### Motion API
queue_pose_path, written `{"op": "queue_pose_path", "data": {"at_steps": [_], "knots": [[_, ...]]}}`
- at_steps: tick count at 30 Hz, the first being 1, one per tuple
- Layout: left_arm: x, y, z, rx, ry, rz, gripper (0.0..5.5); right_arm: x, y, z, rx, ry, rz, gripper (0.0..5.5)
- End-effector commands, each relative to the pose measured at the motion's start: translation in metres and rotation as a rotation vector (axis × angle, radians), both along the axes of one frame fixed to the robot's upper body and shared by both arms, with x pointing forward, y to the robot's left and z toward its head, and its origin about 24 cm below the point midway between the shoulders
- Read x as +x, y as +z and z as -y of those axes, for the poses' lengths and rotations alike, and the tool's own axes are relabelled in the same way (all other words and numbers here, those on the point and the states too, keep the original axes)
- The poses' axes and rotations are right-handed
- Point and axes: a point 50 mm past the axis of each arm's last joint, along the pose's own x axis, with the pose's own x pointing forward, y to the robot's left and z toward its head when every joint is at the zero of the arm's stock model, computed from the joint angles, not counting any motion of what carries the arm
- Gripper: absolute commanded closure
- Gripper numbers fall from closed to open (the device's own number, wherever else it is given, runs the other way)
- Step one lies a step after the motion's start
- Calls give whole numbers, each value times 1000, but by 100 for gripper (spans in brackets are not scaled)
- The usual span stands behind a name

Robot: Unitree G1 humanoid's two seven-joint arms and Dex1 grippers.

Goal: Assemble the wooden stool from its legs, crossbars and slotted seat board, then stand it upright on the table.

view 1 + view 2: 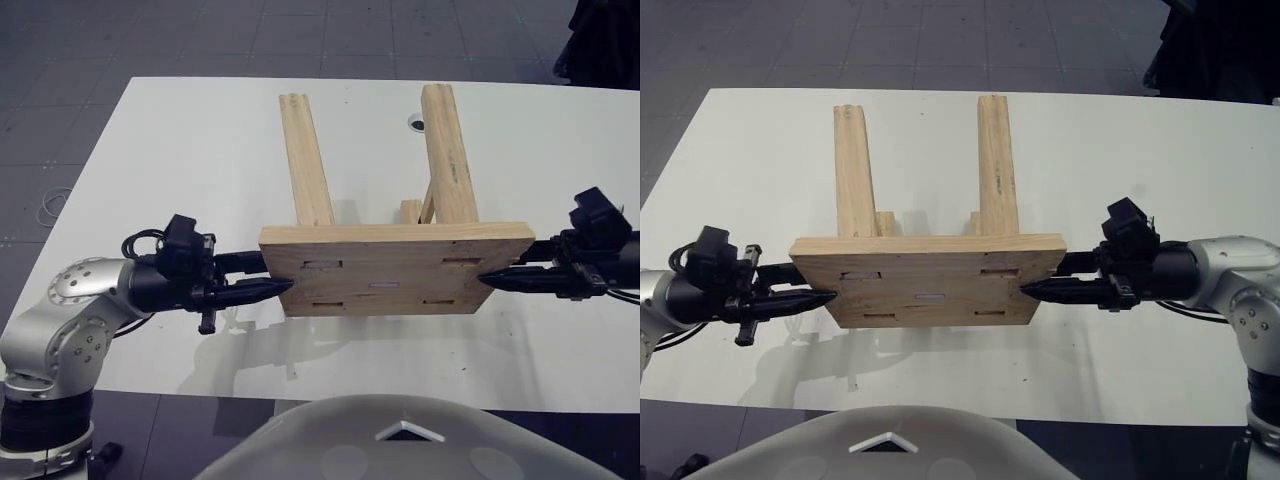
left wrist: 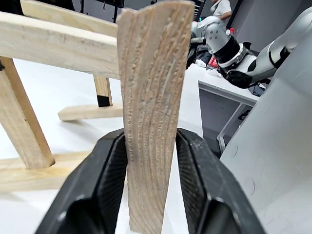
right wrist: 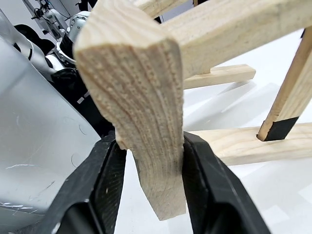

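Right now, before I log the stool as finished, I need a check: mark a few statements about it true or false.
1. The stool stands upright on the table. False: it is on its side, legs pointing away from the robot.
2. The left tool is shut on one end of the seat. True.
3. The right tool hangs open, clear of the seat. False: it is shut on the seat's other end.
4. The seat's slotted face is turned toward the robot. True.
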Motion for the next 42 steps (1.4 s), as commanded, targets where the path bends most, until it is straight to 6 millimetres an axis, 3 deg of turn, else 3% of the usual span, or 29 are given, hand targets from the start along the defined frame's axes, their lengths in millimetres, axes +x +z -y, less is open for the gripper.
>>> {"op": "queue_pose_path", "data": {"at_steps": [1,10,19,26,35,42], "knots": [[-1,17,10,-46,-71,42,405,0,19,-10,75,69,10,390],[-11,10,9,-47,-109,-34,408,-1,44,-11,174,95,4,400],[-5,35,7,-90,-144,4,408,-5,47,-12,180,121,-14,410],[-20,29,5,-103,-171,-81,411,-6,67,-16,266,172,-25,422],[-5,53,-1,-183,-131,-59,417,-16,54,-14,200,191,-87,422],[-13,50,4,-212,-151,-122,417,-14,76,-14,308,216,-110,422]]}}
